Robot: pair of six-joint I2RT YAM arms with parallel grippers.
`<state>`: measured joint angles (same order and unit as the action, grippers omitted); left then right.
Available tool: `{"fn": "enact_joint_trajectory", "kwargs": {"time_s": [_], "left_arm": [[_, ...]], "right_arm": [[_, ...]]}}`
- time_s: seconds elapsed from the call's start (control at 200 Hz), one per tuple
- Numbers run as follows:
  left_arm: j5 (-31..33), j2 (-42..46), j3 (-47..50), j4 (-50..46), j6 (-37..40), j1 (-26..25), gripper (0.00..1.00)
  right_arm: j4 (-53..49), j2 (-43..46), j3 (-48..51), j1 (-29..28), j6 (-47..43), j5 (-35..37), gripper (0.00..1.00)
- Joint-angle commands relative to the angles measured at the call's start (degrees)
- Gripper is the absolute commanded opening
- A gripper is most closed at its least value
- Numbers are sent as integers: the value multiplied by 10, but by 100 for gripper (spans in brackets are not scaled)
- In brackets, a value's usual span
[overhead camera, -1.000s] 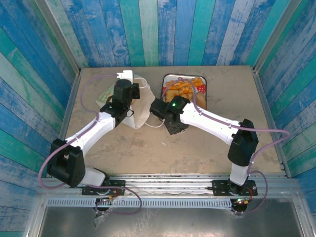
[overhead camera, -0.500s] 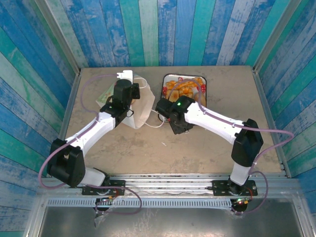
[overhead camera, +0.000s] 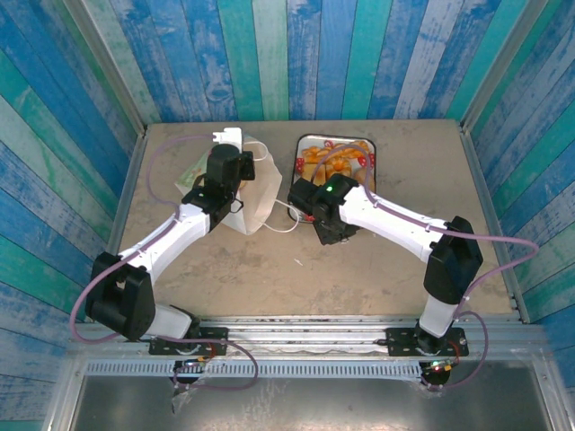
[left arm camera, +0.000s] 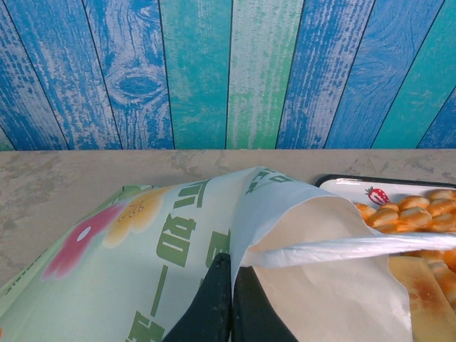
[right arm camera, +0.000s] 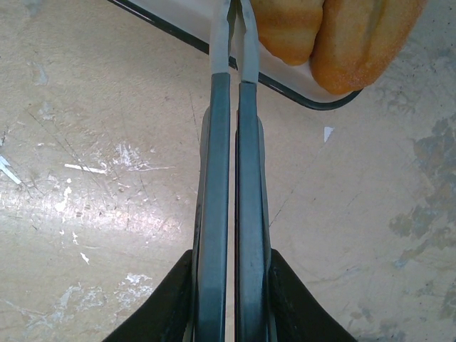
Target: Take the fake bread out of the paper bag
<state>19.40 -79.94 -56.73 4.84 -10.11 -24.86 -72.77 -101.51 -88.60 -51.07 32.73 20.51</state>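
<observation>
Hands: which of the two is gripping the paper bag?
The left hand, pinched shut on the edge of the paper bag; the right hand is nearly closed at the rim of the tray.

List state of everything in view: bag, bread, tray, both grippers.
paper bag: on the table, mouth open toward the tray, wall pinched.
fake bread: piled on the tray, outside the bag.
tray: flat on the table, loaded with bread.
left gripper: shut on the paper bag's wall.
right gripper: nearly shut, tips over the tray's edge.
</observation>
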Motion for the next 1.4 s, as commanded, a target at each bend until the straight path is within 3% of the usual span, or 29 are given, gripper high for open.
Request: {"fn": "enact_joint_trajectory", "kwargs": {"time_s": [0.0, 0.23, 0.676, 1.137, 1.297, 1.397], "left_arm": [[-7, 9, -8, 12, 2, -1, 0], [-19, 20, 2, 19, 17, -1, 0], [-31, 25, 13, 27, 53, -1, 0], [-36, 22, 16, 38, 42, -1, 0], [-48, 17, 17, 46, 35, -1, 0], [-52, 18, 18, 47, 33, -1, 0]], "right_arm": [[1, 14, -5, 6, 9, 12, 20], [11, 21, -22, 5, 0, -10, 20], [64, 130, 3, 5, -11, -78, 21], [236, 232, 55, 5, -18, -221, 21], [318, 215, 74, 5, -7, -303, 23], [341, 184, 72, 4, 5, -317, 23]]}}
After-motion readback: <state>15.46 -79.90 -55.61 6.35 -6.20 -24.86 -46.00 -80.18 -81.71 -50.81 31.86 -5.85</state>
